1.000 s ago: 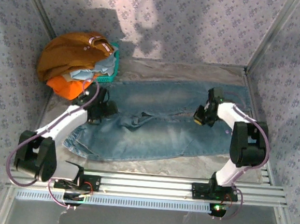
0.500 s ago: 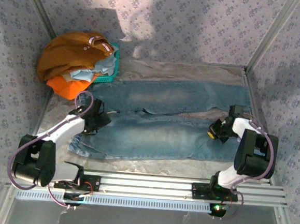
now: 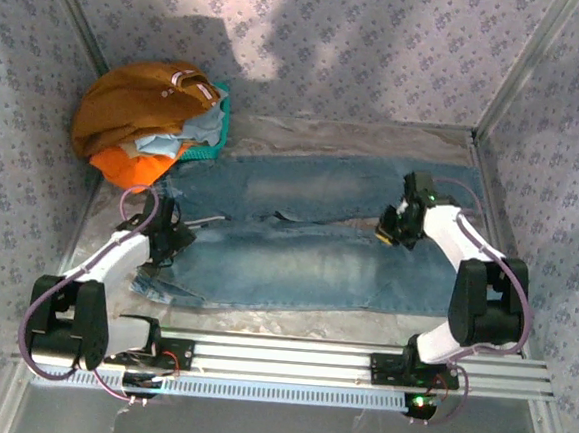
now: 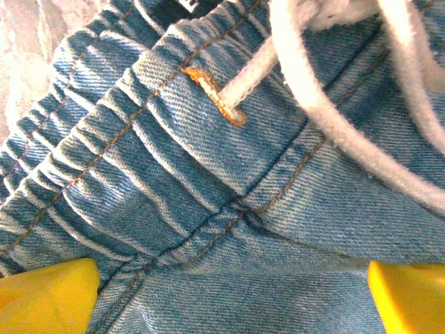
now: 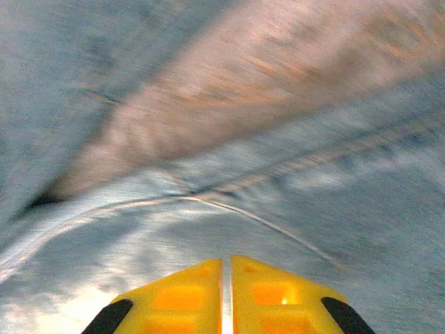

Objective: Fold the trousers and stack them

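The trousers (image 3: 306,263) are faded blue jeans lying flat across the table, waistband at the left and both long legs running right. My left gripper (image 3: 164,239) hovers just over the waistband. In the left wrist view it (image 4: 229,299) is open, its yellow fingertips (image 4: 42,299) wide apart above the elastic denim waistband (image 4: 174,181) and a white drawstring (image 4: 334,125). My right gripper (image 3: 391,230) is over the narrow gap between the two legs. In the blurred right wrist view it (image 5: 226,278) is shut, with nothing between its fingers.
At the back left a teal basket (image 3: 213,148) holds a heap: a mustard-brown garment (image 3: 138,104), a pale blue cloth (image 3: 201,127) and a bright orange cloth (image 3: 127,172). Patterned walls close in on three sides. A metal rail (image 3: 288,362) runs along the near edge.
The near trouser leg, rumpled a second ago, now lies straight. My right gripper swung out to the right, then back up-left over the legs. My left gripper slid left along the waistband.
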{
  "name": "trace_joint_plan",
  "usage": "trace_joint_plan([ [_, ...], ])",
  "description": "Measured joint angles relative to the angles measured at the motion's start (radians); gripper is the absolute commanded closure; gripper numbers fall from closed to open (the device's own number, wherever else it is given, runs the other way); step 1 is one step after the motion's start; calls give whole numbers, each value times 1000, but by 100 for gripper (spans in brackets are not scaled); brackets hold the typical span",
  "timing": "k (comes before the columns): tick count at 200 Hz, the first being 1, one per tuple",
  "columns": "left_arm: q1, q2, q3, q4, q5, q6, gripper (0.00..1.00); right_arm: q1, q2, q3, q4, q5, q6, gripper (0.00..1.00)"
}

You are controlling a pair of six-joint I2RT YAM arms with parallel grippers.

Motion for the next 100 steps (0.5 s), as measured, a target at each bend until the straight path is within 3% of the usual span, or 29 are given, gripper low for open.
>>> trace_joint_plan([
  [23, 10, 12, 33, -31, 6, 1, 4, 85, 124, 209, -6, 35, -5, 100],
  [45, -8, 13, 109, -80, 5, 3, 4, 104, 302, 406, -5, 59, -16, 100],
  [64, -77, 16, 218, -109, -14, 4, 3, 77, 461, 547, -14, 67, -15, 100],
  [100, -164, 115, 330, -43, -21, 0, 3, 26, 597, 577, -21, 72, -6, 100],
])
